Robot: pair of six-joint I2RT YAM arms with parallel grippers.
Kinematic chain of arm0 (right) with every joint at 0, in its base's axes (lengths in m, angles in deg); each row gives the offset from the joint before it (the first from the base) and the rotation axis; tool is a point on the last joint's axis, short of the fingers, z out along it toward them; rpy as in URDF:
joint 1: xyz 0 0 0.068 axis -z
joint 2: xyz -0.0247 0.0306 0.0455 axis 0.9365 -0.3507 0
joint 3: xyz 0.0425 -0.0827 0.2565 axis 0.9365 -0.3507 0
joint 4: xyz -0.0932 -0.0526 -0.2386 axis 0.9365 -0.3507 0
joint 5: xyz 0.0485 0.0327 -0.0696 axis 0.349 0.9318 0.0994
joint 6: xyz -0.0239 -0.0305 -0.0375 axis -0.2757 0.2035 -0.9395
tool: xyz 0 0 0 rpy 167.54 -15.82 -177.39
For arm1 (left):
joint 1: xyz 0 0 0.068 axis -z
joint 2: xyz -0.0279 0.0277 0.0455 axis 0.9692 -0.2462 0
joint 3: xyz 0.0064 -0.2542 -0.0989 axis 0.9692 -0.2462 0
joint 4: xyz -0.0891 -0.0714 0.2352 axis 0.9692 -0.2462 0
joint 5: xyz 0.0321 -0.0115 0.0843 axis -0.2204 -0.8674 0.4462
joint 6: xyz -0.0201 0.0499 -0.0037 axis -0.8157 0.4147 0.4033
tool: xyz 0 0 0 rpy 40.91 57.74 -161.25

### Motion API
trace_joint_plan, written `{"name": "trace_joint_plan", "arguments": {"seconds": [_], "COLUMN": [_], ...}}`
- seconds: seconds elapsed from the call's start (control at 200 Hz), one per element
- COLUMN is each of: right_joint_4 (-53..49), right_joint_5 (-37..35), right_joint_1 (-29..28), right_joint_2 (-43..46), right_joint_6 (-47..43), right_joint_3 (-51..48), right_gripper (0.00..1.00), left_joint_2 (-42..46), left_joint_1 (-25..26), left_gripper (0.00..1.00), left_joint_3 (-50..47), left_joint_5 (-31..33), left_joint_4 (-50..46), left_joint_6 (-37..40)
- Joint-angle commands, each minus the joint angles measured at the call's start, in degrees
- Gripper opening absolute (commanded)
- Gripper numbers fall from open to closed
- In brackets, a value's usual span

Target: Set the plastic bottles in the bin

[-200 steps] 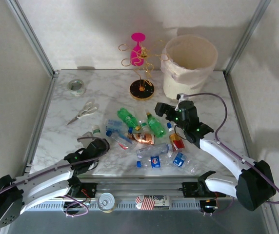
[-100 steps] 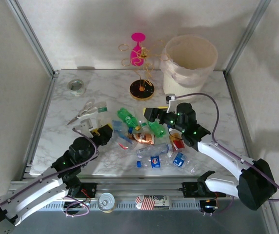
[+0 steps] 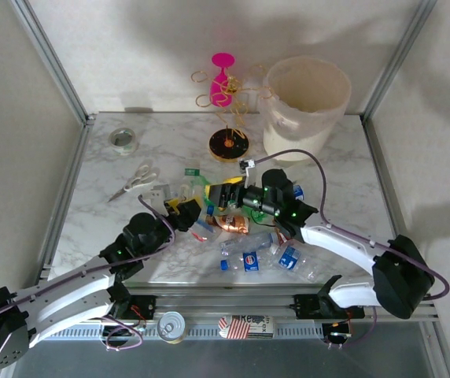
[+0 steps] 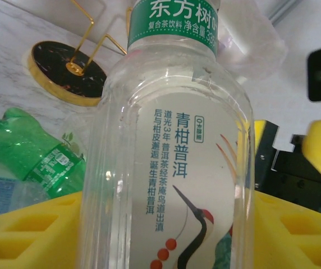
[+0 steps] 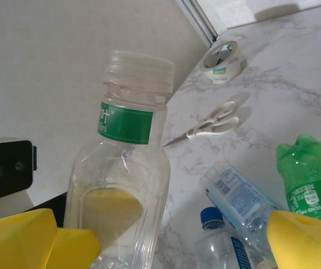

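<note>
Well behind both grippers, on the near rail, lies a silver tin can [image 3: 171, 325], no part of this job. Just on the near side of the right gripper [image 3: 226, 193] sits a loose heap of small clear plastic bottles with blue caps and labels [image 3: 248, 257], and a crumpled orange-brown bottle [image 3: 231, 224] lies close under its fingers. The left gripper [image 4: 166, 246] is clamped on the lower body of a tall clear plastic bottle with a green neck band [image 4: 172, 145] and holds it upright above the white marble table [image 3: 343, 173]. Its threaded neck is uncapped and it looks empty. The right gripper's yellow fingers [image 5: 20, 235] stand wide apart on either side of this bottle, gripping nothing. I judge the bottle very light, thin-walled and springy, with a smooth, rather slippery skin that a hard squeeze would dent. The best hold is probably the stiffer shoulder just under the band, clear of the left gripper's pads. Just beyond the left gripper lies a crushed green plastic bottle [image 4: 26, 145]. Farther off to its left are white-handled scissors [image 3: 134, 179] and a clear tape roll [image 3: 123, 139]. Beyond both grippers stands a gold wire stand on a round black base [image 3: 229, 144]. Farthest, beyond and to the right of the right gripper, is the large round cream-white bin with a plastic liner [image 3: 284, 138], well apart from the held bottle.
</note>
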Motion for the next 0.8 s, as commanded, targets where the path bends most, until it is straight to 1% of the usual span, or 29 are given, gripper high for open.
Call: {"name": "trace_joint_plan", "arguments": {"seconds": [0.0, 0.145, 0.391, 0.591, 0.671, 0.791], "right_joint_4": [4.2, 6.3, 6.2, 6.1, 5.9, 5.6], "right_joint_5": [1.5, 2.8, 3.4, 3.6, 3.6, 3.2], "right_joint_1": [-0.7, -1.2, -2.8, -3.2, -3.2, -3.2], "right_joint_2": [-1.5, -3.1, -5.5, -6.6, -6.9, -7.2], "right_joint_6": [1.9, 2.9, 3.2, 3.8, 3.9, 3.7], "right_joint_3": [2.2, 2.7, 3.9, 3.9, 4.1, 4.1], "right_gripper": [0.96, 0.95, 0.95, 0.91, 0.87, 0.71], "left_joint_2": [-0.2, -1.1, -2.7, -4.8, -5.1, -5.1], "left_joint_1": [1.5, 3.6, 5.9, 8.0, 8.4, 8.8], "left_gripper": [0.49, 0.49, 0.50, 0.50, 0.51, 0.54], "left_joint_3": [2.0, 1.9, 2.7, 4.4, 4.6, 4.6], "left_joint_5": [-0.5, 1.2, 3.8, 6.2, 7.2, 7.8], "left_joint_4": [3.0, 2.0, 1.6, 0.2, 0.3, 0.6], "left_joint_6": [2.2, 3.1, 5.0, 7.2, 7.6, 7.5]}}
